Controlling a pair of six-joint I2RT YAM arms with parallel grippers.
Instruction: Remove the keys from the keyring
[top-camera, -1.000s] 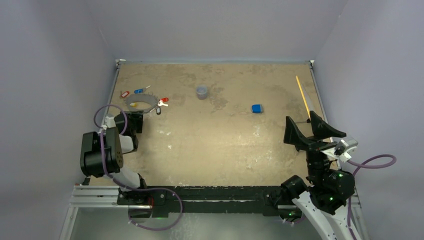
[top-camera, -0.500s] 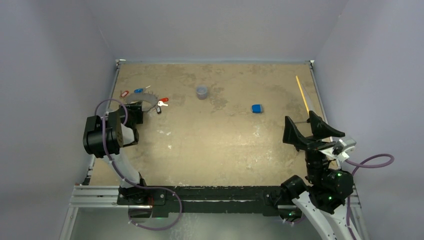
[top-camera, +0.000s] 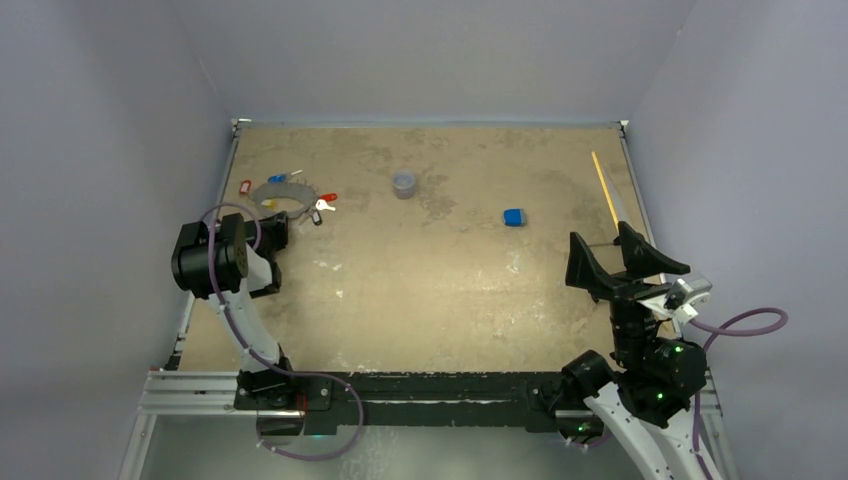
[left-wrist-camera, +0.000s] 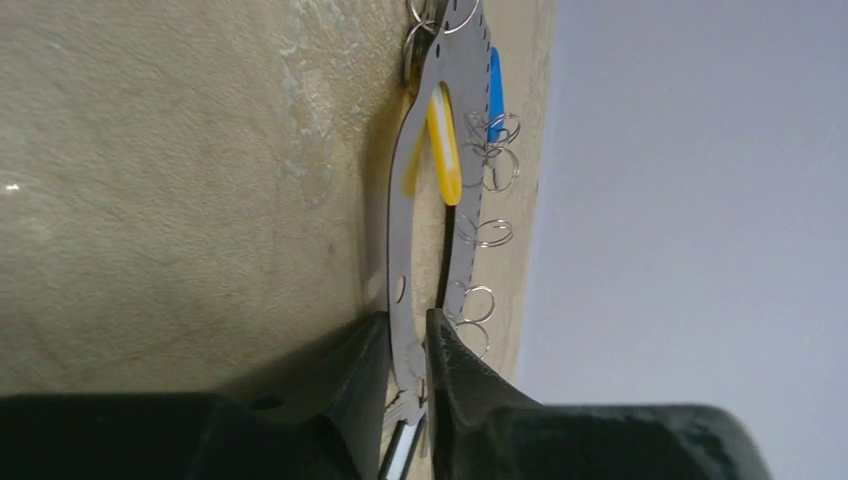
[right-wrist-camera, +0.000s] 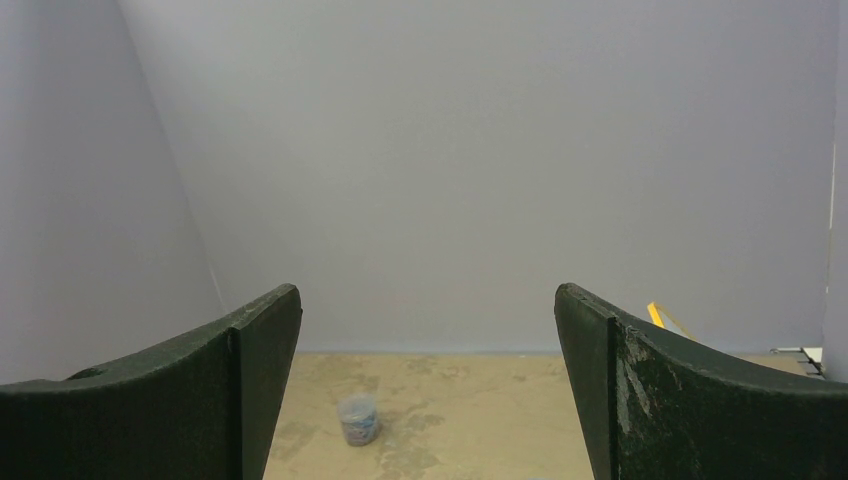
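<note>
The keyring (top-camera: 281, 192), a wide flat silver oval, is at the far left of the table. Keys with a red (top-camera: 246, 186), a blue (top-camera: 277, 180), another red (top-camera: 328, 198), a white (top-camera: 322, 206) and a black (top-camera: 316, 218) tag hang around it. My left gripper (top-camera: 272, 220) is shut on the ring's near rim. In the left wrist view the fingers (left-wrist-camera: 408, 345) pinch the keyring (left-wrist-camera: 440, 100), which stands on edge with a yellow tag (left-wrist-camera: 445, 145), a blue tag (left-wrist-camera: 495, 85) and small wire rings (left-wrist-camera: 490, 232). My right gripper (top-camera: 630, 262) is open, empty and raised at the right.
A small grey round cup (top-camera: 404, 184) stands at the far middle and also shows in the right wrist view (right-wrist-camera: 358, 418). A blue block (top-camera: 513, 217) lies right of centre. A yellow stick (top-camera: 605, 190) lies along the right edge. The left wall is close behind the keyring.
My left arm has moved forward and slightly down with the keyring's rim in its jaws. The ring has shifted toward the far side and tipped up, dragging its keys. The right arm has not moved.
</note>
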